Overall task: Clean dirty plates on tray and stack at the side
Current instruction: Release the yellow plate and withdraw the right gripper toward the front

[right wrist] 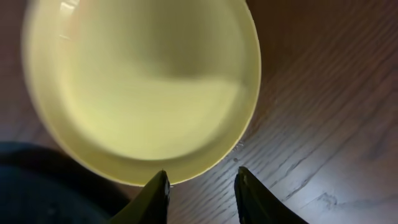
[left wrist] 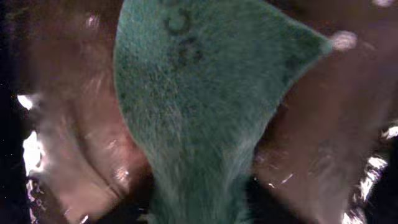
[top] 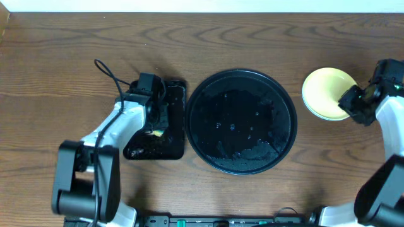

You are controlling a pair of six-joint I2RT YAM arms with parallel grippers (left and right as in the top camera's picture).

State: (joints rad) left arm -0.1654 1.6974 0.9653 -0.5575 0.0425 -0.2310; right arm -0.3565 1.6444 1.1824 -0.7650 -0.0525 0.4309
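Observation:
The large round black tray [top: 241, 121] lies mid-table, wet, with no plates on it. The pale yellow plate [top: 323, 92] sits to its right and fills the right wrist view [right wrist: 137, 87], looking clean. The two light blue plates show only as rims under it. My right gripper [top: 347, 104] is open, its fingertips [right wrist: 202, 186] just off the plate's near rim, holding nothing. My left gripper [top: 155, 126] hangs over the small rectangular black tray, opening on a green sponge [left wrist: 199, 106] that fills its wrist view and hides the fingers.
The small rectangular black tray [top: 174, 149] lies left of the round tray, wet and glossy. A black cable [top: 108, 72] loops over the table behind the left arm. Bare wood table lies at far left and around the yellow plate.

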